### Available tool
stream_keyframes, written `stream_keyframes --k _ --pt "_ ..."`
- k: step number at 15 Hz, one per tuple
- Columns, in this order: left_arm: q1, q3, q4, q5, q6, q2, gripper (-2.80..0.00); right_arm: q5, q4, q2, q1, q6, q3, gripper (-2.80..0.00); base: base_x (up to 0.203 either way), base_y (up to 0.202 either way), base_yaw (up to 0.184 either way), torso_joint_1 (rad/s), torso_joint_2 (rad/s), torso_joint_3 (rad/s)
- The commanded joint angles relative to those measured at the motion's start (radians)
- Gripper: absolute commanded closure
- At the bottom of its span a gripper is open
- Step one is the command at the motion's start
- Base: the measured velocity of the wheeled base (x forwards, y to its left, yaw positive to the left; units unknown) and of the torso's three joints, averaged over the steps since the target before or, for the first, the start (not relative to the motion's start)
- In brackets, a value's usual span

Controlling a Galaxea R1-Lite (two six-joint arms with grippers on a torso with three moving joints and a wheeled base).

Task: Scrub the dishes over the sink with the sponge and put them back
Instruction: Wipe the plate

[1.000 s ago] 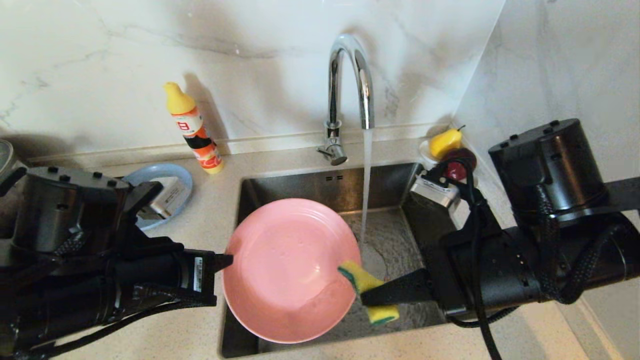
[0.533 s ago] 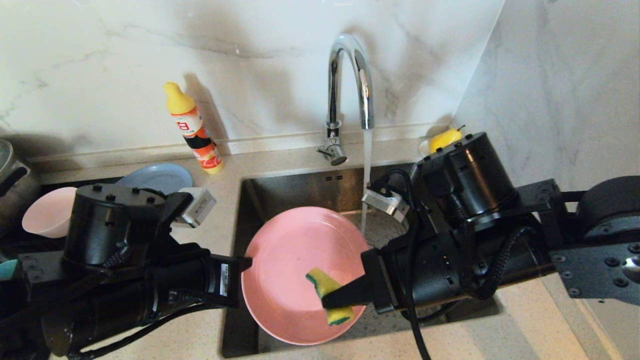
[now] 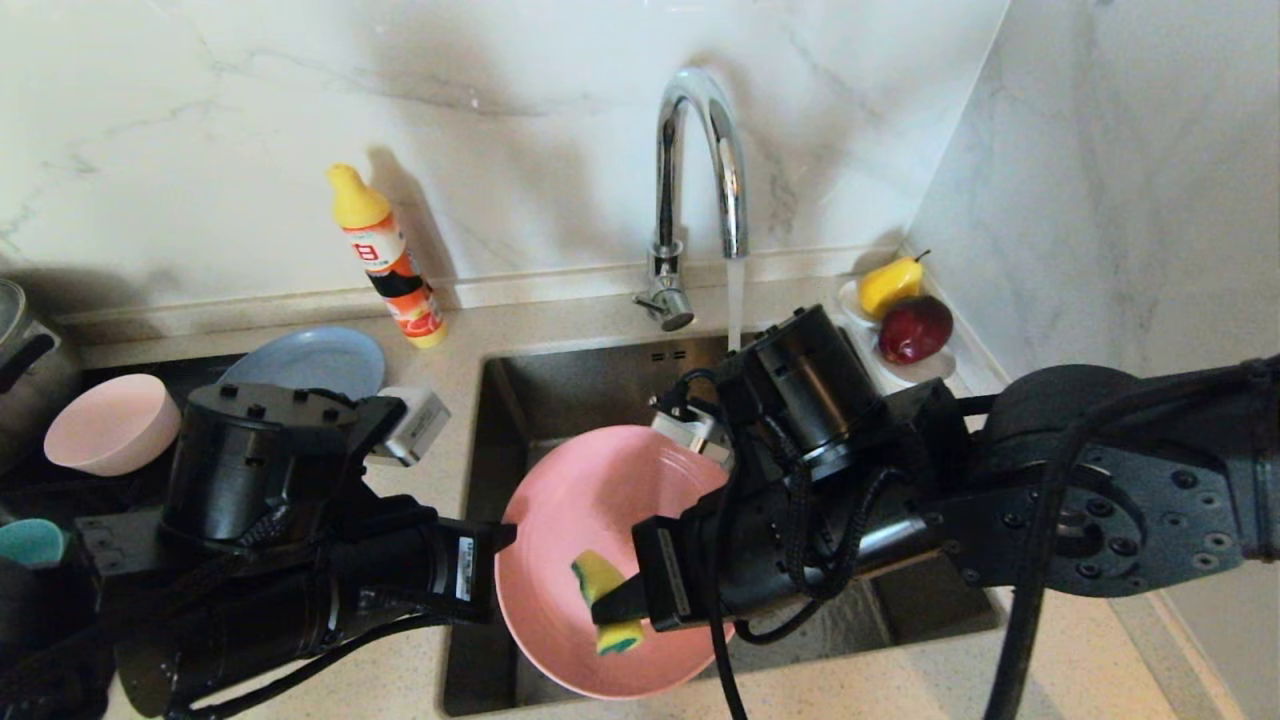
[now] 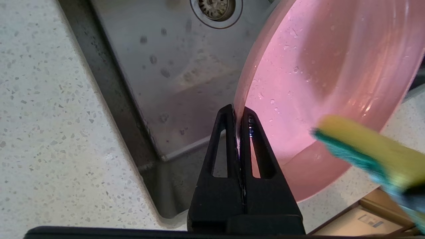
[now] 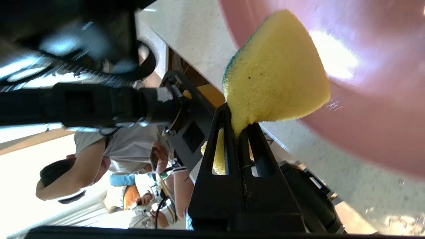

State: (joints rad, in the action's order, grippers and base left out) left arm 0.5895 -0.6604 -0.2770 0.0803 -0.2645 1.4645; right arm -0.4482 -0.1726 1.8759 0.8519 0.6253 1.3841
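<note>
- Since a second ago we see our right arm swung in over the basin, carrying the small yellow sponge with the green scouring side (image 3: 606,604) from the plate's right edge onto its inner face; the plate itself has shifted slightly right.
- Our left gripper (image 4: 238,114) is clamped shut on the left rim of the large salmon-pink round plate (image 3: 580,540), holding it tilted above the square stainless steel sink (image 3: 560,375).
- Our right gripper (image 5: 237,127) is pinched tight on the sponge, whose yellow foam bulges out past the fingertips; the sponge lies against the lower part of the plate's wet face.
- From the left wrist view, water droplets sit on the plate, and the round drain strainer (image 4: 215,8) shows beyond the plate's edge.
- Water runs from the curved chrome tap (image 3: 700,190) down behind the right arm.
- On the speckled counter to the left of the sink lie a blue-grey plate (image 3: 300,362), a pale pink bowl (image 3: 108,425) and, at the edge of view, a teal bowl (image 3: 28,542).
- An orange dish-soap bottle with a yellow cap (image 3: 385,260) stands by the wall.
- At the back right corner, a yellow pear (image 3: 890,283) and a dark red apple (image 3: 915,330) rest on a small white dish (image 3: 925,372).
</note>
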Motion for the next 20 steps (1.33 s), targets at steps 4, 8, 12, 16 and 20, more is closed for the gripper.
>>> stream_keyframes --k 4,8,12,16,20 --pt "0.003 0.011 -0.002 -0.001 -0.006 -0.007 0.0 0.002 -0.002 0.073 -0.002 0.005 0.051 0.0 0.0 0.0 0.0 0.0 0.0 0.0" --pt "0.006 0.025 -0.002 -0.002 -0.006 -0.021 0.0 0.002 -0.005 0.087 -0.022 0.007 0.079 0.0 0.0 0.0 0.0 0.0 0.0 0.0" --pt "0.007 0.035 -0.002 -0.004 -0.006 -0.029 0.0 0.032 -0.004 0.087 -0.057 0.01 0.082 0.0 0.0 0.0 0.0 0.0 0.0 0.0" --pt "0.007 0.036 -0.001 -0.004 -0.008 -0.047 0.0 0.034 -0.005 0.063 -0.095 0.011 0.084 0.0 0.0 0.0 0.0 0.0 0.0 0.0" --pt "0.006 0.036 -0.002 -0.002 -0.012 -0.061 0.0 0.033 -0.078 0.007 -0.136 0.009 0.072 0.0 0.0 0.0 0.0 0.0 0.0 0.0"
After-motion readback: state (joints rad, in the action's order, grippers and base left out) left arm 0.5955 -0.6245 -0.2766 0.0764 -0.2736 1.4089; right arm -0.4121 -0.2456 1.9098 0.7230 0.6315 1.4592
